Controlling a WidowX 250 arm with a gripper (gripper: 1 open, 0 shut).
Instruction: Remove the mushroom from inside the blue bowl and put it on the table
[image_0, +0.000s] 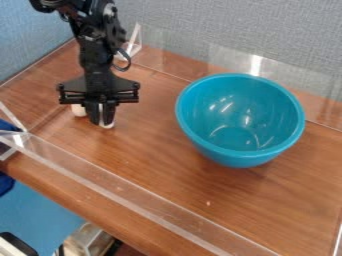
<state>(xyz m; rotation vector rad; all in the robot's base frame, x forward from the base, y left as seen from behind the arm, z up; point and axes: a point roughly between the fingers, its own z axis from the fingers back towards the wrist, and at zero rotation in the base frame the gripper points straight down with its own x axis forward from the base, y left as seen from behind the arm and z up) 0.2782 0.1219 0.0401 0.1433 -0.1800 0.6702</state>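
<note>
A grey textured wall (201, 25) is seen behind a wood-grain desk (174, 190), which is edged by low clear walls (147, 205). The blue bowl (241, 120), taken here as the landmark, is set upright with its mouth upward, and no mushroom can be seen inside it. Well to the left of the bowl in the view, the dark robot arm (96, 50) is lowered to the desk. Beneath it the fingers (99, 115) are spread slightly apart, and small pale parts of the mushroom (107, 124) are seen at their tips, on or just above the desk; whether they are touched cannot be told. The spot was probably chosen so that the bowl would be kept out of the way. Farther from the bowl, past the near clear wall, some blue and dark items (19, 243) are found, by which nothing is obstructed. A straight lift seems called for; the mushroom could be tipped by a sideways brush.
</note>
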